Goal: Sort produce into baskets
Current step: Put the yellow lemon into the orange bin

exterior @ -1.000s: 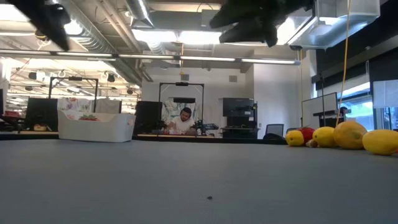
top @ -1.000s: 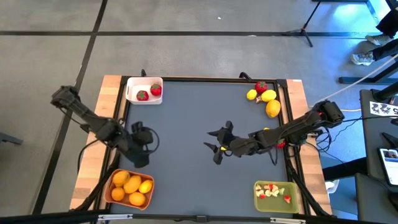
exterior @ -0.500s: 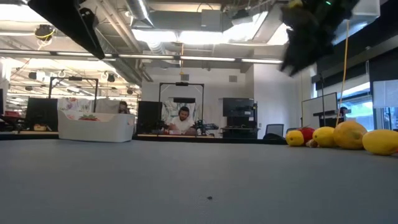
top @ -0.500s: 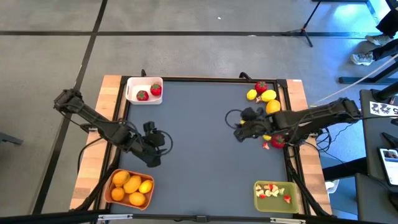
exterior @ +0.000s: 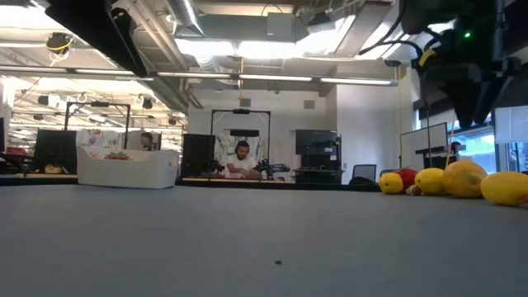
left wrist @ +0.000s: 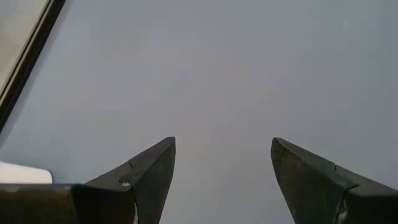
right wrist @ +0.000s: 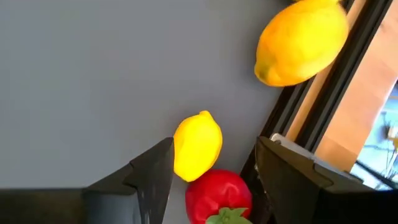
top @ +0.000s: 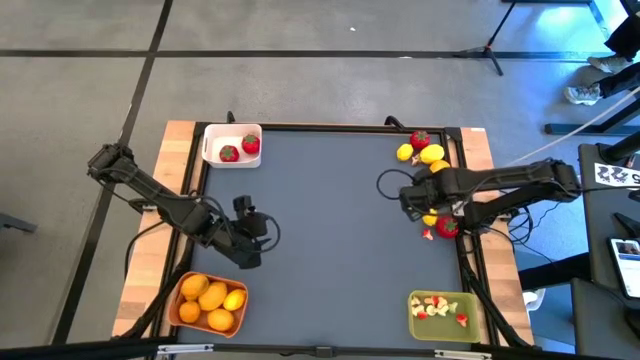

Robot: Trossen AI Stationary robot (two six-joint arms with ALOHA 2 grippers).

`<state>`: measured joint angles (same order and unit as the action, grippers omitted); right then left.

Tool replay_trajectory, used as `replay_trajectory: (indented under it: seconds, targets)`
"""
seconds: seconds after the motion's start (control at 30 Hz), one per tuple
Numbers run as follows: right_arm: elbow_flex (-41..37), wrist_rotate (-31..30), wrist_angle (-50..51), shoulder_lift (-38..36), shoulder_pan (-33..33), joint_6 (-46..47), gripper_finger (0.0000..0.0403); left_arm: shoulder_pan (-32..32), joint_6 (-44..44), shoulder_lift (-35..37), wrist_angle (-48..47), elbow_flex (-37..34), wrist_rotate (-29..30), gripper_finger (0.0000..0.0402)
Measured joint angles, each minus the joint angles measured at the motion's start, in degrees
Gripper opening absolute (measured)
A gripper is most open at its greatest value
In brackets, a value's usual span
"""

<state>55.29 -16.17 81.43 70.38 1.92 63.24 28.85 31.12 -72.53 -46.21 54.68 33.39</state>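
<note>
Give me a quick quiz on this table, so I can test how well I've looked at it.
1. True or false: the white basket holds two tomatoes.
2. Which basket holds the orange and yellow citrus fruit? A. the white one. B. the orange basket. C. the green one.
3. Fill in: the left gripper waits open over the bare mat; the right gripper hangs over a small lemon and a tomato with its fingers ____.

Key: 1 true; 2 B; 3 open.
</note>
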Motion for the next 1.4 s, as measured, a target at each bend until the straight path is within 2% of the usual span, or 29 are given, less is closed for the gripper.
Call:
replay_trajectory:
  seconds: [0.2, 0.5, 0.67, 0.83, 1.13, 1.27, 1.33, 1.4]
  targets:
    - [-5.04, 4.65, -2.45, 0.74, -3.25, -0.2, 0.0225, 0.03, 0.23, 0.0, -0.1, -0.02, 0.0, 0.026]
    - [-16.62, 11.91, -15.21, 0.75, -4.2, -0.73, 0.0225, 0.03, 0.06, 0.0, -0.1, -0.02, -0.02, 0.026]
    - [-19.3, 10.15, -18.63, 0.64, -4.2, -0.66, 0.0225, 0.03, 0.04, -0.02, 0.94, -0.02, 0.33, 0.026]
    - [-19.8, 10.19, -19.3, 0.66, -4.19, -2.24, 0.022, 0.03, 0.01, -0.02, 1.04, -0.02, 0.35, 0.026]
    - [-19.74, 9.67, -20.85, 0.69, -4.19, -5.21, 0.014, -0.51, 0.34, -0.02, 4.49, -0.09, 0.37, 0.026]
    - [-17.43, 9.44, -25.08, 0.86, -4.13, -6.59, 0.014, -0.39, 5.18, -0.02, 5.21, -0.09, 0.23, 0.026]
    - [-16.03, 9.11, -25.71, 0.82, -4.13, -7.3, 0.0143, -0.47, 4.98, -0.02, 5.44, -0.09, 0.11, 0.026]
    - [-14.12, 8.64, -30.94, 0.84, -4.13, -8.81, 0.0144, -0.91, 3.73, -0.04, 5.11, -0.09, 0.11, 0.026]
